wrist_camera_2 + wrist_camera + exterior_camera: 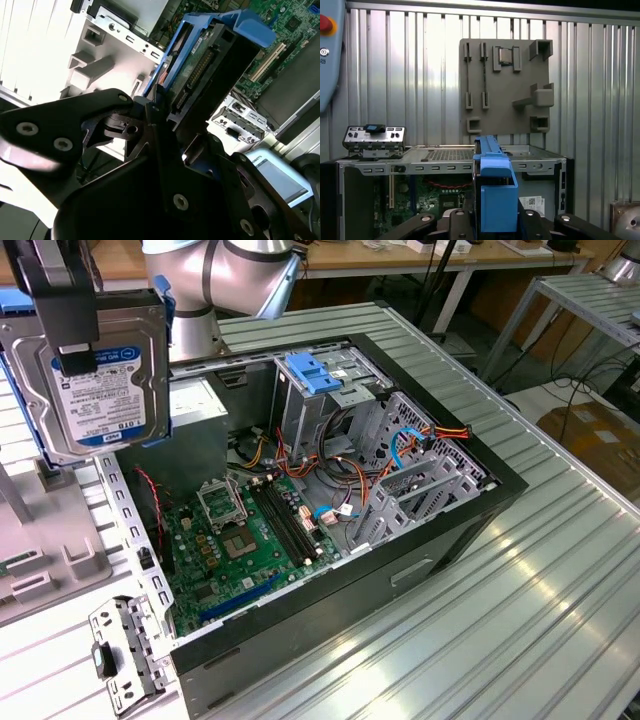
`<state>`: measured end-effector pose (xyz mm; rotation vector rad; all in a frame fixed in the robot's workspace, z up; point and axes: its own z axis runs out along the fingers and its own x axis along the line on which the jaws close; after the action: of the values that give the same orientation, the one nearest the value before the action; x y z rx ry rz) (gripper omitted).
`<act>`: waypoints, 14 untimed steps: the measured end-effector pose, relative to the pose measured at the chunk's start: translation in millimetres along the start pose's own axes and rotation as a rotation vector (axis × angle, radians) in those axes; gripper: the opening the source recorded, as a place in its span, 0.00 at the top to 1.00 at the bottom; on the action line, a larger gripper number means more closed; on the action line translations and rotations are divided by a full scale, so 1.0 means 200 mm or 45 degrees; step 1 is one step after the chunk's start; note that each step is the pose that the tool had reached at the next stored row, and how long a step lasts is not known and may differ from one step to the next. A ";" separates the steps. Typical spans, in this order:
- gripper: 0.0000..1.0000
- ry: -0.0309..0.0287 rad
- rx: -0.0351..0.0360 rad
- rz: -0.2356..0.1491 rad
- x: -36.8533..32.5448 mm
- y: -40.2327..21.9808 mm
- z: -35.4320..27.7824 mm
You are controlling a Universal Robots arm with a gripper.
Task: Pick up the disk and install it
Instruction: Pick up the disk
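The tool (72, 335) is clenched on the disk (95, 385) and holds it upright in the air at the exterior view's left, label facing the camera. The disk hangs clear of the table (540, 620), near a grey holder (45, 540) and beside the open computer case (440, 530).

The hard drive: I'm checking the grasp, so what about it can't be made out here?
Exterior view: the top edge cuts off the black claw; its finger covers part of the white label on the silver metal hard drive.
First wrist view: the drive is edge-on, its blue plastic rail hiding both faces.
Second wrist view: the claw's black linkage hides the drive's near end.
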<state>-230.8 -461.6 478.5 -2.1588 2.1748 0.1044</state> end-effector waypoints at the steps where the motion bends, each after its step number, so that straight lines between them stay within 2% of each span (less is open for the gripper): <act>1: 0.64 0.0000 -0.0001 0.000 0.003 -0.001 0.000; 14: 0.64 0.0003 -0.0001 0.000 0.072 -0.021 -0.003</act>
<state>-226.7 -476.0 477.7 -2.1589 2.1750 0.1042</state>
